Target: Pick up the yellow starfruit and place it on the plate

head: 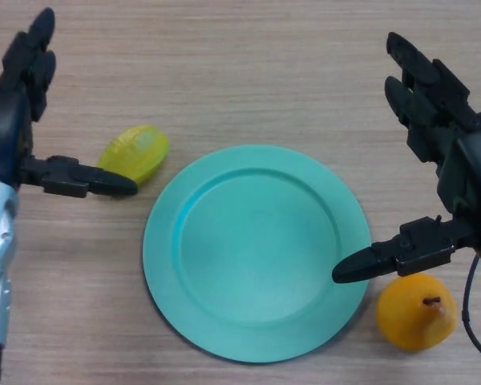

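Here our left hand (pixel 20 120) hangs spread and empty, its thumb just beside the yellow starfruit (pixel 135 152), which lies on the table (pixel 248 64) left of the teal plate (pixel 255 250). Rounded, it could roll from a shallow pinch. Our right hand (pixel 441 160), equally open, hovers beyond the orange pear (pixel 415 311); nothing blocks the plate.

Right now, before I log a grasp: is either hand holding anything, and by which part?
Nothing is held. The left hand is open beside the starfruit; the right hand is open too.
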You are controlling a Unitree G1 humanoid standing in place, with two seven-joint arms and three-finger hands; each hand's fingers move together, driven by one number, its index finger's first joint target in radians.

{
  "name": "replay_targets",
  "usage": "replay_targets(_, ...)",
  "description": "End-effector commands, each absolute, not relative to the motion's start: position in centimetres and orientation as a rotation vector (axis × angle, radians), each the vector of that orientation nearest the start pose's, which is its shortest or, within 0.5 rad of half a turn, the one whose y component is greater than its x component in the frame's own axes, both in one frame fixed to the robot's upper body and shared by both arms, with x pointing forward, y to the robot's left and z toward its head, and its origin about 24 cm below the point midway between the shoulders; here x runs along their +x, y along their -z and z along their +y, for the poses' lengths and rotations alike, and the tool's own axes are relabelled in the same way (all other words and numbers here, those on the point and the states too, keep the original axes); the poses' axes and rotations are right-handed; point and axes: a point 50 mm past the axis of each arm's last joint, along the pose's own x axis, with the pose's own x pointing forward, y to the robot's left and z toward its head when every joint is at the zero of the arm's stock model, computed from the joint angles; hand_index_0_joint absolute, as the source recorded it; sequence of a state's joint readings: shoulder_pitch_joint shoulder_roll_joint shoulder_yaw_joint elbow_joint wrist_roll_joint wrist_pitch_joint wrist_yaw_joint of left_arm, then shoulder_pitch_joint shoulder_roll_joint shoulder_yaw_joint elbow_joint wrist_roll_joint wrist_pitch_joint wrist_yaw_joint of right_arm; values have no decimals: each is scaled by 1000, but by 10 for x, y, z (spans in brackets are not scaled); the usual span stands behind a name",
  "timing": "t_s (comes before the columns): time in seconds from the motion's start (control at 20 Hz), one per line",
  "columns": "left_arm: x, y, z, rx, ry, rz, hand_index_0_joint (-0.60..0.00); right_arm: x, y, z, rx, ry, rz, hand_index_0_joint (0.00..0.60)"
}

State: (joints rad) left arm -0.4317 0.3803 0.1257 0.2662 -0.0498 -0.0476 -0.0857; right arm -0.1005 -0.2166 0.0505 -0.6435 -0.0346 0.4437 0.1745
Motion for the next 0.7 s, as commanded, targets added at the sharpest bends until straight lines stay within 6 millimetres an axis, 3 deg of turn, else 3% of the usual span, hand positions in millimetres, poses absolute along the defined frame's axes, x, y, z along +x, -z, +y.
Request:
replay_targets(0.05,334,-181,236,318,-119,-481,0,228,-198,-148,-258,-213,-506,0)
replay_targets(0.25,346,-157,228,497,-140,-416,0,228,-198,-151,-256,-214,-507,0)
replay_targets(0.7,364,-137,216,470,-162,-305,0,229,-200,-154,-249,-200,-537,0)
